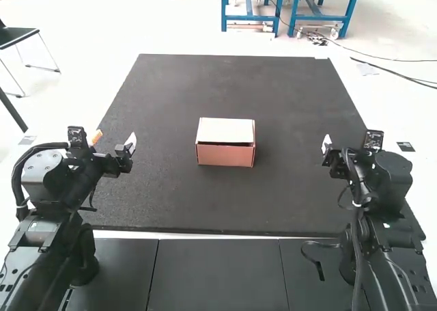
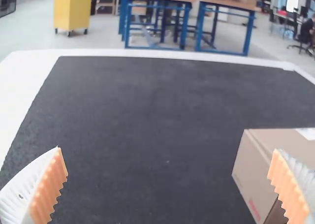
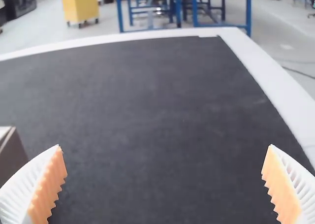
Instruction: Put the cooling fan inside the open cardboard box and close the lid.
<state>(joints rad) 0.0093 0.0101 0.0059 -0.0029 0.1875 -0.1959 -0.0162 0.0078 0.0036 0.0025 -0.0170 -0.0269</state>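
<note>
Closed cardboard box (image 1: pixel 226 141) at the middle of the black mat (image 1: pixel 232 85), both tools apart from it.

The box is small, plain brown and rectangular, its top paler than its sides; the lid lies flat and shut, so its inside is hidden. The left wrist view shows a white label at one top corner and small red print low on a side. The mat covers most of the white bench (image 3: pixel 275 81). The left tool (image 2: pixel 167 177) hangs over the mat's near left part, its ribbed white fingers spread wide with nothing between them. The right tool (image 3: pixel 162 189) hangs near the mat's near right edge, likewise spread and empty.
</note>
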